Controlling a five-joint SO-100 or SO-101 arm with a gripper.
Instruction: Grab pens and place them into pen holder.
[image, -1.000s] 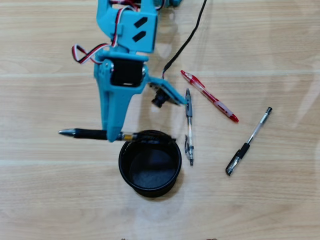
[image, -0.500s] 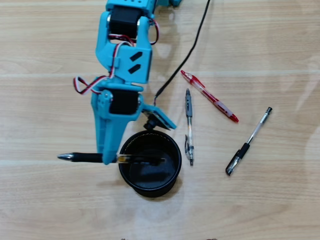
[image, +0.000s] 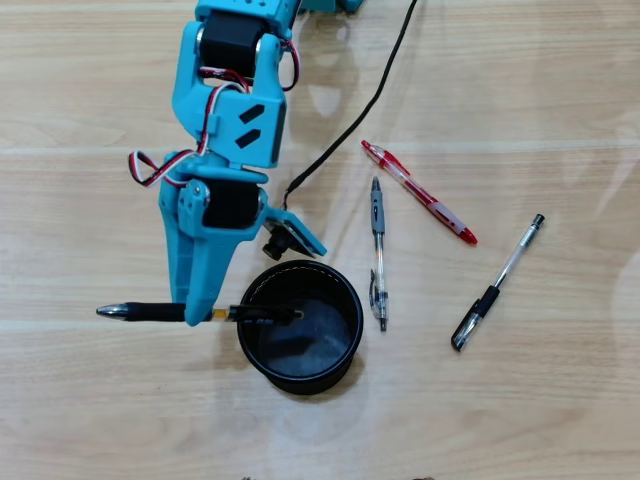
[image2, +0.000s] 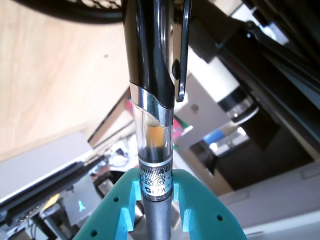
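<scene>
My teal gripper (image: 207, 313) is shut on the black pen (image: 150, 312), which lies level in the overhead view. Its tip points left and its capped end reaches over the left rim of the black pen holder (image: 300, 386). The wrist view shows the black pen (image2: 152, 75) clamped between my gripper's (image2: 155, 200) teal fingers, with the pen holder's rim (image2: 95, 12) at the top. Three pens lie on the table right of the holder: a clear one with a grey sleeve (image: 378, 255), a red and clear one (image: 420, 193), and a clear one with a black cap (image: 497, 285).
A black cable (image: 370, 90) runs from the wrist camera across the wooden table toward the top of the overhead view. The wrist camera (image: 275, 243) hangs just above the holder's far rim.
The arm has carried the black pen toward the bottom of the overhead view and slightly left. The pen's capped end now sits over the holder's opening instead of at its far rim.
</scene>
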